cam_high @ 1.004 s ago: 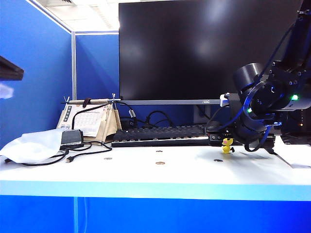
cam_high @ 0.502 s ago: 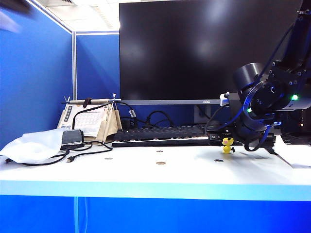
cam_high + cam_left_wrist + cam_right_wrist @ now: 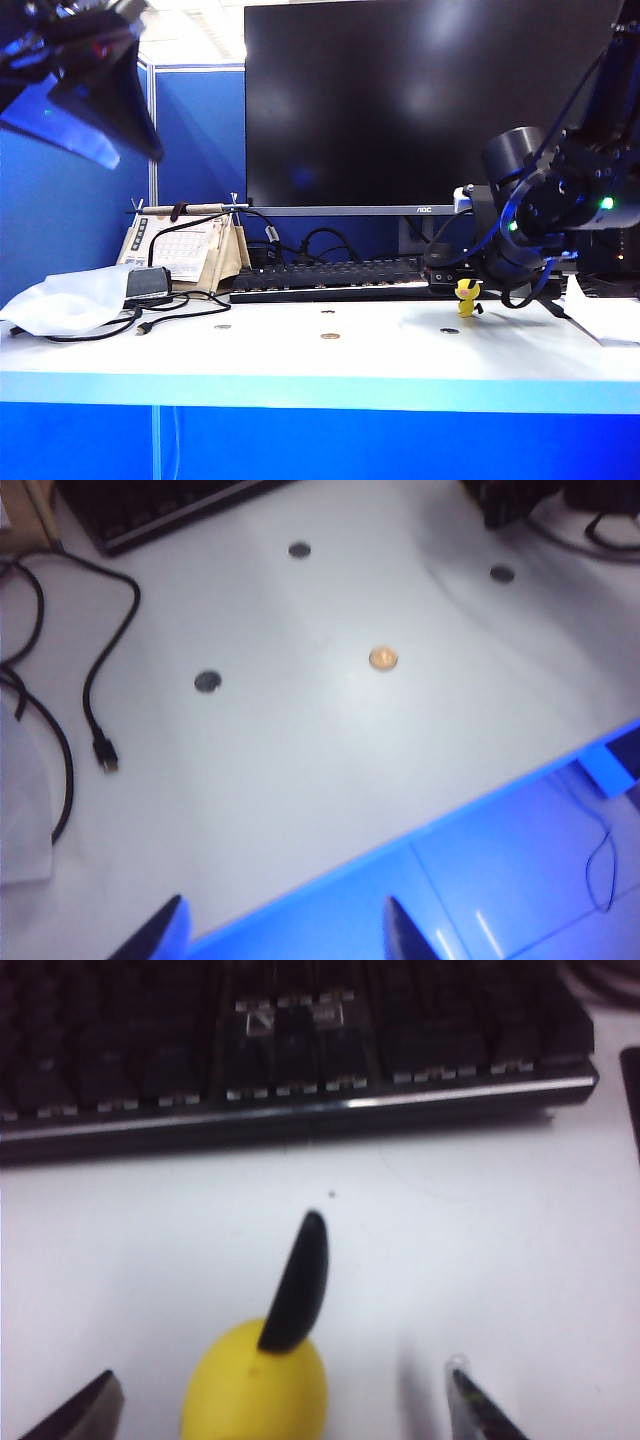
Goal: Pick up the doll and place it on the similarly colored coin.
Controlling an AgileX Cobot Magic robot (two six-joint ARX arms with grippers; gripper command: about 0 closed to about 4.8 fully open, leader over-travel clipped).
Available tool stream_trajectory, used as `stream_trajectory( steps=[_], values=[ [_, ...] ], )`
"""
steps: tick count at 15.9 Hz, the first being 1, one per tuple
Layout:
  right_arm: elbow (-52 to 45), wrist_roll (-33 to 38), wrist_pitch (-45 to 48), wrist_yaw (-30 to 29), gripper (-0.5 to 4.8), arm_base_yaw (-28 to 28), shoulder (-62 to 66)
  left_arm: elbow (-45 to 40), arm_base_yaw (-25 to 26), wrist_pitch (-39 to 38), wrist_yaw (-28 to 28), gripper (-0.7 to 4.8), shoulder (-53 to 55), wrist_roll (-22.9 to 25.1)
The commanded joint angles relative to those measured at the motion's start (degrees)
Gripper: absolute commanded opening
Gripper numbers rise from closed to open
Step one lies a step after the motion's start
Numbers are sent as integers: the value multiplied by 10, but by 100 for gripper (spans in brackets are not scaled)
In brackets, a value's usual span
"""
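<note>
right gripper (image 3: 280,1410): low at the right of the table, just in front of the keyboard; we see its fingers spread wide, one tip on each side of the doll, neither touching it.
doll (image 3: 466,297): yellow, black pointed part sticking up from its head; stands on the white table (image 3: 380,355) between the right gripper's fingertips, near the keyboard's right end.
left gripper (image 3: 280,935): up high at the far left, above the table's near edge; we read its two fingertips as spread apart, nothing between them.
coin (image 3: 383,659): golden, flat on the table around the middle, well left of the doll; three duller coins lie around it.
keyboard (image 3: 330,277): black, along the far side under the monitor (image 3: 430,100).
cable (image 3: 100,690): black, loose on the left.
</note>
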Motion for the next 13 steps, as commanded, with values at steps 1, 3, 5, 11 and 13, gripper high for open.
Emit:
stream_trajectory(
  steps=[1, 3, 5, 11, 13],
  values=[
    [23, -2, -8, 1, 418, -2, 17, 3, 1, 16, -2, 256, -2, -1],
    [29, -2, -4, 1, 418, -2, 26, 3, 1, 15, -1, 256, -2, -1],
    [30, -2, -2, 4, 384, -2, 26, 3, 1, 15, 0, 256, -2, -1],
    [36, -2, 7, 18, 259, -3, 26, 4, -1, 12, 55, 256, -33, -28],
    [36, -2, 3, 15, 259, -5, 27, 4, -1, 11, 55, 256, -42, -29]
  ],
)
